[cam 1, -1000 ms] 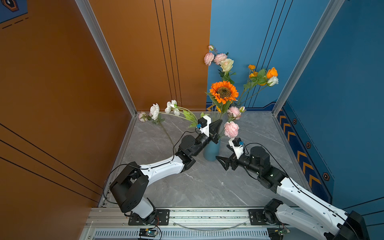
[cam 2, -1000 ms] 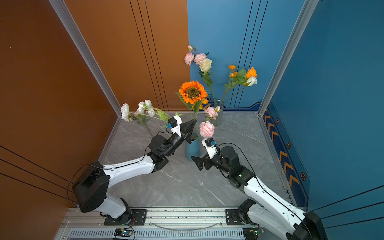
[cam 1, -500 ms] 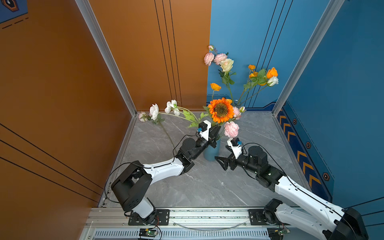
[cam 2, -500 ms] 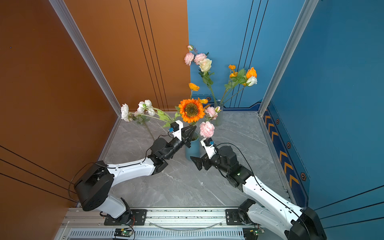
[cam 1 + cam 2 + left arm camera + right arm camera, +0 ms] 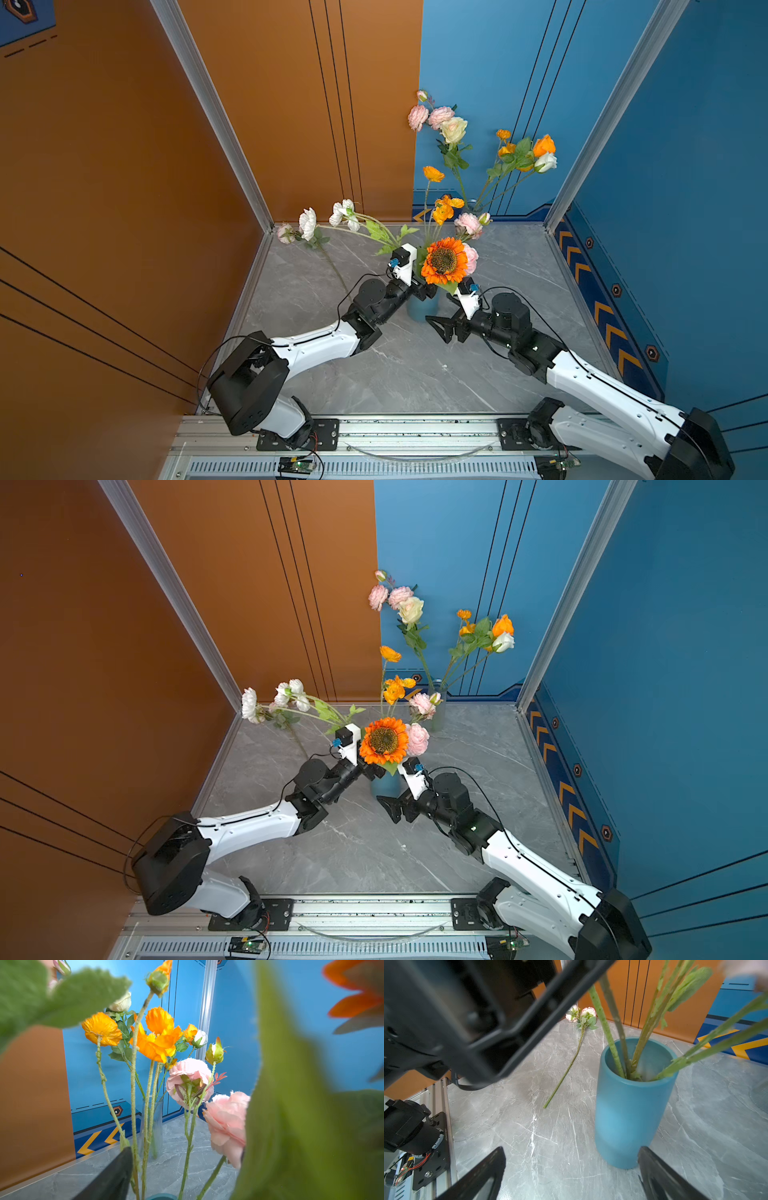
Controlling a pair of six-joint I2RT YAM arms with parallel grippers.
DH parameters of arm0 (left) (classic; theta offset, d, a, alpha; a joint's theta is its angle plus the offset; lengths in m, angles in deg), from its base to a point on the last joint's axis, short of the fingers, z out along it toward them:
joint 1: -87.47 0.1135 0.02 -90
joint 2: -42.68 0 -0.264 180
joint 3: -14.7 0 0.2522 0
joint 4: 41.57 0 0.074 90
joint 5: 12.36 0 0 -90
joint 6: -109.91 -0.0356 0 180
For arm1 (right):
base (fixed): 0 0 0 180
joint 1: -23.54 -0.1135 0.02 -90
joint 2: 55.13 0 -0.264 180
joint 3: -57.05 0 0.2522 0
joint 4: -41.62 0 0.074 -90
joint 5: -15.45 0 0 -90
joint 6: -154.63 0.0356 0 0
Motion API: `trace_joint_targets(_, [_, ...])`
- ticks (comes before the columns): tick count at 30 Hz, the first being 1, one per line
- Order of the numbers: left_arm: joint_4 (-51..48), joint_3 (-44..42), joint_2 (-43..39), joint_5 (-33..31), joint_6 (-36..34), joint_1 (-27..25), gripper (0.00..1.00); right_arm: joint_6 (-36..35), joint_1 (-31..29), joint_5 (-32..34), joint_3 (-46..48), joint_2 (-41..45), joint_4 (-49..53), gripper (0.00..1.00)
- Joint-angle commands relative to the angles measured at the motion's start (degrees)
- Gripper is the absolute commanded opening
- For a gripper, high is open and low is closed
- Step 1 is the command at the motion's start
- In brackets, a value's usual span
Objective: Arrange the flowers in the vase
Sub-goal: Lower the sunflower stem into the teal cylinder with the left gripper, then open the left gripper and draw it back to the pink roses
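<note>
**Sunflower at the vase: leave it without tugging**

In both top views the sunflower sits at centre frame, its head right over the blue vase. The other flowers fan out above it. The left pincer is tucked under the petals at the vase mouth. From here I cannot tell whether it is spread or pinching a stem. The right pincer is spread wide and empty, near the vase base at its lower right. One pink-white stem lies loose on the tabletop, centre left.

In the left wrist view, orange and pink blooms fill the middle and a glass vase stands behind them. A blurred leaf blocks the right half. Only one black finger shows, at lower left, close beside thin stems. Its partner is hidden, so the grip is unreadable. Any retreat looks best made slow and straight back, since leaves and neighbouring stems could snag.

In the right wrist view the blue vase stands at centre right, with several green stems leaning on its rim. The right pincer's fingers are parted at the bottom corners, and the vase is just ahead, nearer the lower-right one. That seems a good place to steady the vase if it rocks. The loose stem lies at upper middle, well apart, and is probably the next pick.
</note>
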Motion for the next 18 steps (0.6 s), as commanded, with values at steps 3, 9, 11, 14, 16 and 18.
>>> trace_joint_targets(3, [-7.1, -3.4, -5.2, -0.3, -0.1, -0.5, 0.98, 0.6, -0.7, 0.3, -1.2, -1.0, -2.3, 1.00])
trace_joint_targets(9, [-17.6, -4.4, -9.7, 6.3, -2.6, 0.9, 0.98, 0.5, -1.2, 0.1, -2.0, -2.3, -2.9, 1.00])
trace_joint_targets(11, [-24.1, -3.5, -11.6, 7.7, -5.5, 1.4, 0.98, 0.5, -1.4, 0.1, -2.2, -2.4, -3.1, 1.00])
trace_joint_targets(14, [-32.2, -3.0, -15.3, 7.5, -9.1, 2.6, 0.98, 0.4, -1.6, 0.3, -2.2, -2.2, -2.9, 1.00])
trace_joint_targets(16, [-37.9, -2.3, -17.6, 6.6, -9.9, 4.1, 0.98, 0.3, -1.6, 0.6, -2.1, -1.8, -2.7, 1.00])
trace_joint_targets(18, [-43.8, -2.3, -20.4, 5.8, -11.3, 5.9, 0.98, 0.3, -1.6, 0.9, -1.9, -1.4, -2.7, 1.00])
